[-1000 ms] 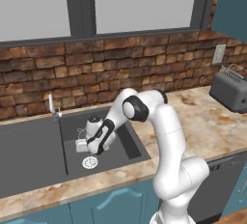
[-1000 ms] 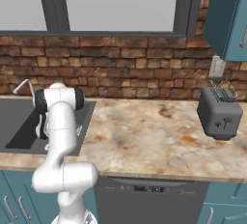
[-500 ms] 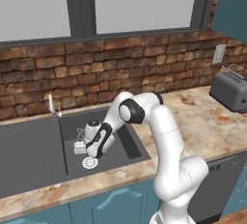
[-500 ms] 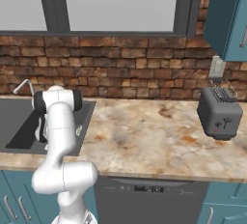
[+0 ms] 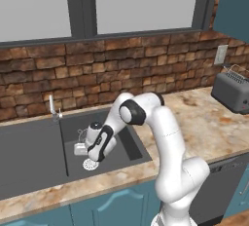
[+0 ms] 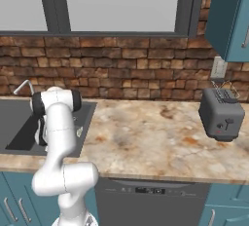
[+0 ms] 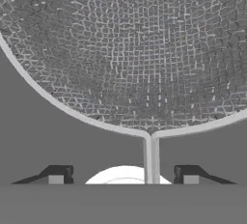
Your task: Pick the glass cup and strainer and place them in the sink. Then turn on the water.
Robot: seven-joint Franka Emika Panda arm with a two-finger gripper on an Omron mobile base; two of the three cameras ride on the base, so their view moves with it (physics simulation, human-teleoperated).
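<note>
Wire-mesh strainer (image 7: pixel 140 59) is sitting low inside the sink (image 5: pixel 34 147), just over the drain (image 5: pixel 90 164). Gripper (image 7: pixel 123 175) has lowered since a second ago; jaws are standing wide around the handle. Judging strainer not yet delivered.

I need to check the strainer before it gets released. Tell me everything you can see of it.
The strainer is a round, see-through bowl of fine silvery wire mesh with a thin bright rim and a slim two-wire handle running back toward the camera between the gripper's spread fingertips. It sits low inside the dark grey sink, near the round silver drain. Whether it rests on the floor is unclear.
</note>
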